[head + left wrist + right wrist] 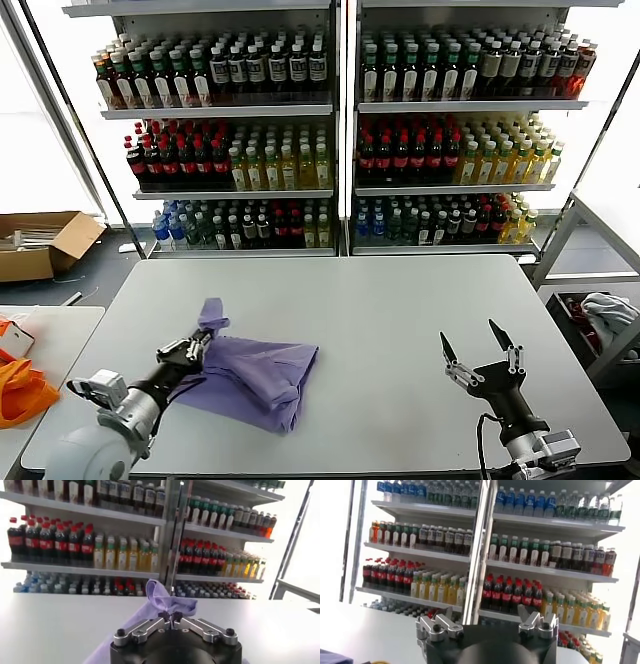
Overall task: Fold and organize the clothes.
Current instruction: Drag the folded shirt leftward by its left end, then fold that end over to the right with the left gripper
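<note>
**Left hand has the purple shirt pinched, right hand just sitting there wide open**

On the grey desk (400, 330), toward its front-left part, lies the lavender T-shirt (260, 375), already bunched into a rough folded heap rather than spread flat. One bit of it, looks like a sleeve or a corner, sticks up in a little peak at the heap's left end, and that's exactly where the left hand (203, 342) is. Its fingers are closed tight together on that raised bit of fabric. The left wrist view shows it best: the two fingertips meet right in the middle with the purple cloth (162, 600) standing up out of them, and more of the shirt trails down past the hand's body.

The right hand (470, 352) is over the front-right part of the desk, well apart from the shirt, with its two dark fingers spread as far as they go and pointing up and away from the robot. Nothing between them, it's not touching anything. From its own wrist camera you only see the finger bases (437, 627) and the drinks behind them.

Background stuff: two shelving units (345, 130) packed with bottled drinks behind the desk, a cardboard box (40, 245) on the floor to the left, some orange fabric (20, 390) on a side table at the left edge, and a white-grey cloth bundle (605, 310) off to the right.
</note>
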You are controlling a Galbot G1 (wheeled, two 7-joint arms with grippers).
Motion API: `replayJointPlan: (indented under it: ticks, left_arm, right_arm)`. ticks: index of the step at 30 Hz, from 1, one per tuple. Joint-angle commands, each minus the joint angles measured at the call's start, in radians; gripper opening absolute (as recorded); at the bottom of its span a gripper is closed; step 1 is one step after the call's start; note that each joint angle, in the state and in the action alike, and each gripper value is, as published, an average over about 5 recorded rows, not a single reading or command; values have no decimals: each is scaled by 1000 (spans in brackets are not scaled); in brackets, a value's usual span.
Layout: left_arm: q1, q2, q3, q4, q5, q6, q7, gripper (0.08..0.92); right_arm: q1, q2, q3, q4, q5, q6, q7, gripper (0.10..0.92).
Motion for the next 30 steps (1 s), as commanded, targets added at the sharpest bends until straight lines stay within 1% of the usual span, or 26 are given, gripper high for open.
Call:
replayJointPlan:
  ticks: [1,8,16,23,26,30]
  left_arm:
    - [-18,-26,174,11,13,-7,-29,97]
    - [7,-52,243,9,21,-6,-51,97]
    - [-30,-132,293,35,23,-29,-114,97]
    - [11,-171,328,11,92,-16,-109,106]
    - [5,-200,318,10,113,-22,-118,162]
    - [-21,-214,298,11,94,-44,-159,274]
  right_arm:
    - [-2,12,-9,6,-16,-13,-2,823]
    - [6,23,-12,1,-18,-17,0,823]
    - [-6,28,-16,-6,-28,-9,-10,823]
    - [10,31,-21,-19,-24,-13,-6,823]
    - [6,43,-33,-11,-21,-18,-6,823]
    - [3,44,-45,-1,-21,-18,-8,823]
